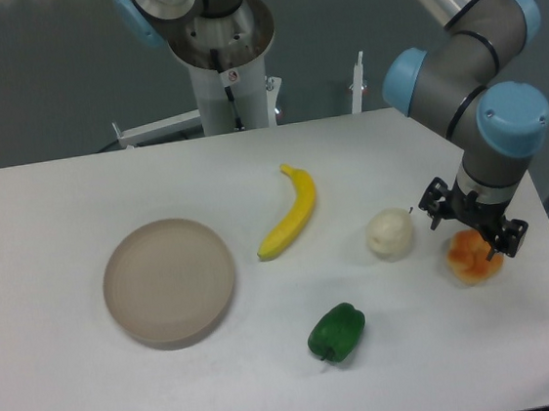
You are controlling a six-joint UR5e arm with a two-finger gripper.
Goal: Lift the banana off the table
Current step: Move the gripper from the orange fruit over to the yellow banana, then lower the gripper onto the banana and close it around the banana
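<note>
Green pepper [337,332] sits nearest. Well left of the gripper [474,229] fingers, the banana [290,213] lies on the table [79,403]. Fingers spread apart above the orange fruit [472,257], grasping nothing.

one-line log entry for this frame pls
phase: pre-grasp | gripper: over orange fruit, jaws open | banana: untouched on table, away from gripper

A robotics lab: 1 industrial arm [465,58] mounted on a metal pedestal [225,63] beside a plain white table [77,383], grey backdrop behind.
</note>
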